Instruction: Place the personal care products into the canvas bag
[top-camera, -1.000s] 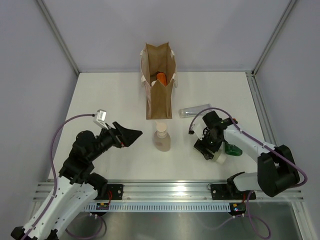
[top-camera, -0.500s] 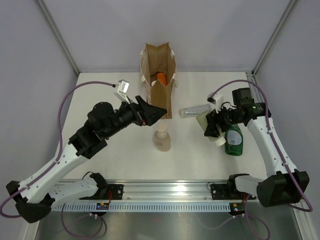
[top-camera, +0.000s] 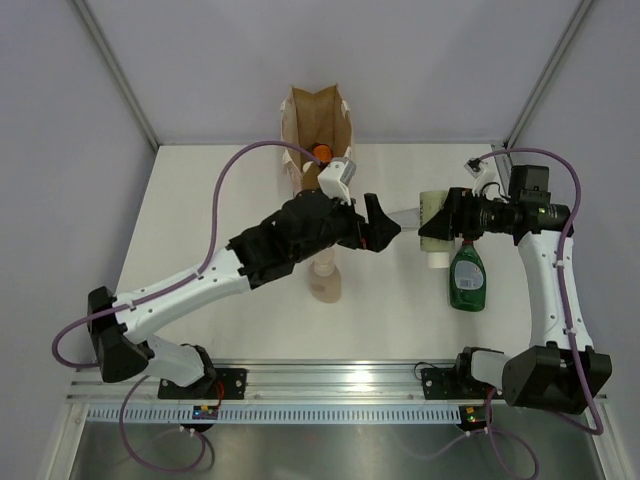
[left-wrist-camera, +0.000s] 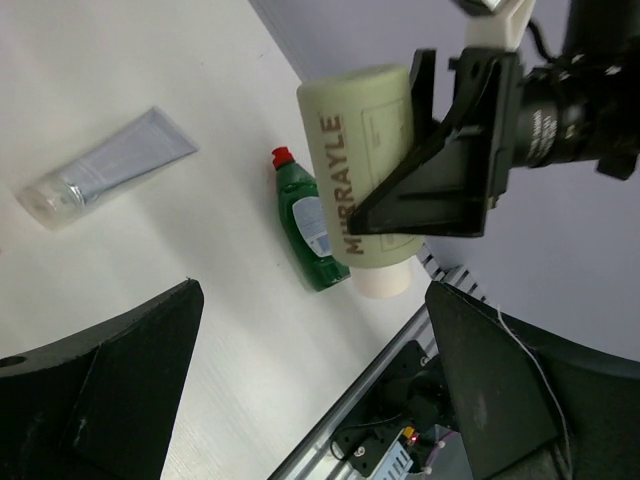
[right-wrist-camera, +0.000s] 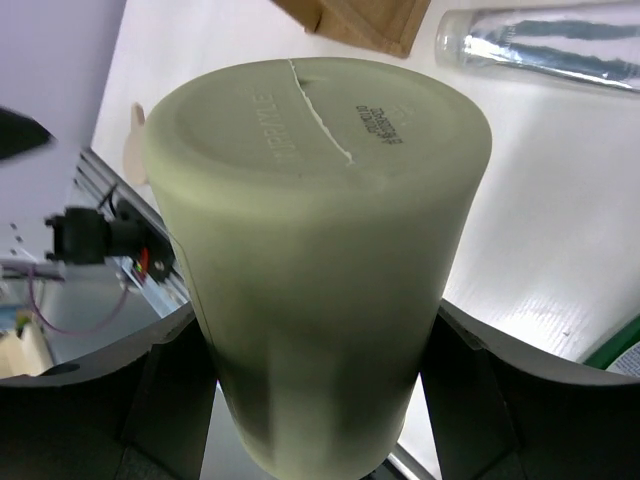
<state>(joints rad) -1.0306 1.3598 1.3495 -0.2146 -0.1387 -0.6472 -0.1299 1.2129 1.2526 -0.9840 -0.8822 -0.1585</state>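
Right gripper (top-camera: 449, 218): fingers clamped across the body of the pale green bottle (right-wrist-camera: 315, 250). The bottle is held off the table, right of centre in the top view, with its white cap pointing down-frame. Left gripper (top-camera: 386, 228): fingers spread wide with nothing between them. It faces that bottle from just beside it, not touching.

Change over the last second:
- The right gripper was low on the table next to the dark green bottle (top-camera: 467, 282). It has since lifted the pale bottle and carried it up-frame.
- The left arm was folded at lower left and has swung across to centre.

This reads as a mid-air handover being set up, with the left side probably making the drop. The bottle is not yet passed and not yet bagged.

Containers:
- The paper bag (top-camera: 312, 105) stands upright at upper centre, mouth open.
- The orange bottle (top-camera: 321, 153) is inside it. The left arm blocks the rest of the interior, so other contents cannot be told.

Still on the table:
- Dark green bottle, lying at right.
- Silver tube (left-wrist-camera: 110, 165), between the bag and the held bottle.
- Beige-pink bottle (top-camera: 325, 282), at centre, partly under the left arm.

No second pale green bottle is visible anywhere.
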